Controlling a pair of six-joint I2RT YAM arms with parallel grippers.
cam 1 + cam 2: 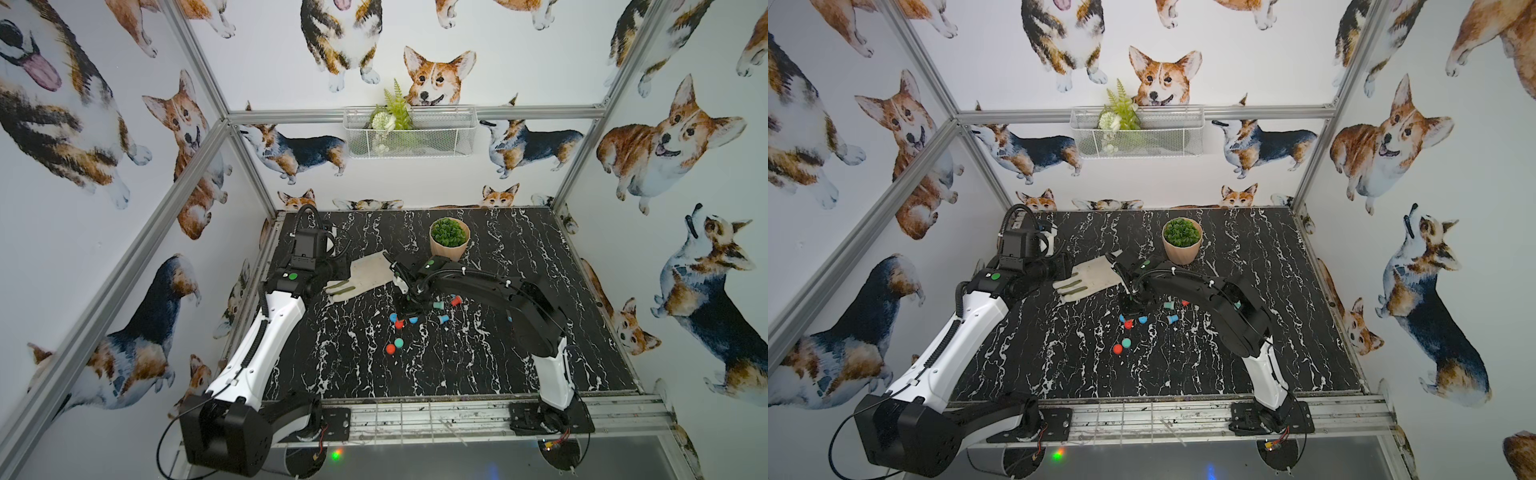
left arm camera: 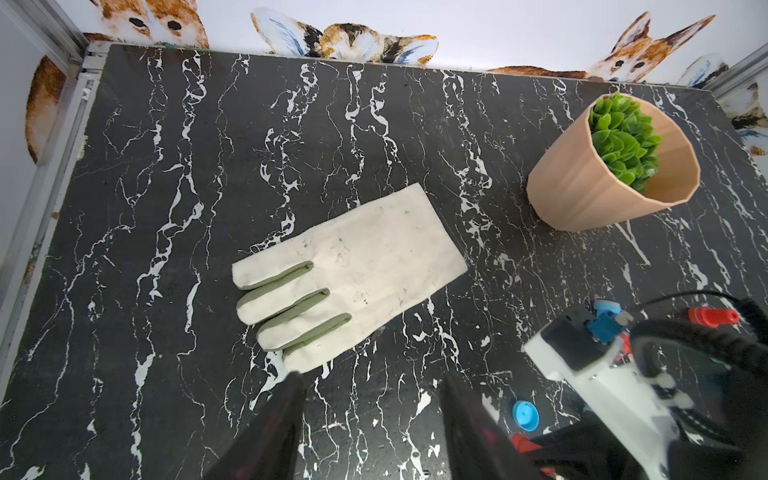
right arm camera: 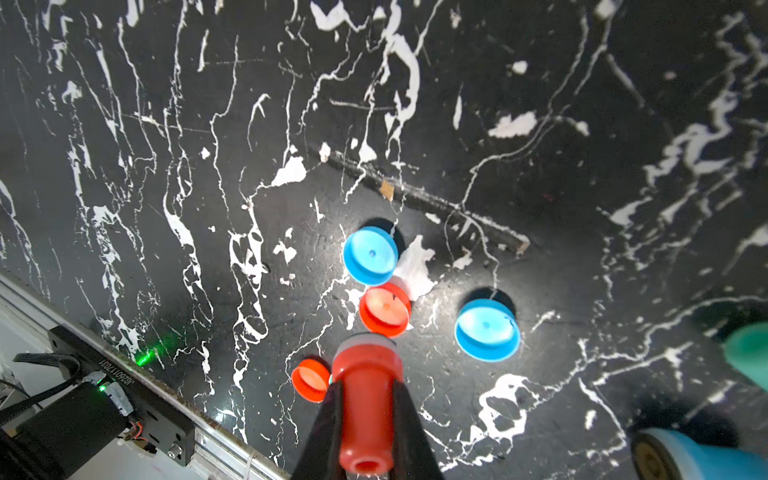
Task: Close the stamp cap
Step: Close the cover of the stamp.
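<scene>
Black white-veined marble tabletop, corgi-print walls, aluminium frame, wire basket

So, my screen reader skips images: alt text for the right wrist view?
The right gripper holds a red stamp close to a red cap on a black table. Two blue caps and a second red cap lie nearby.

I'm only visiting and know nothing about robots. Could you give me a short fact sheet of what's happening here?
Right gripper: shut on red stamp, whose wide end points at a red cap
Left gripper: open, empty, near the glove
Loose on table: two blue caps, second red cap
Also there: potted plant
Cap on stamp: not yet
</scene>
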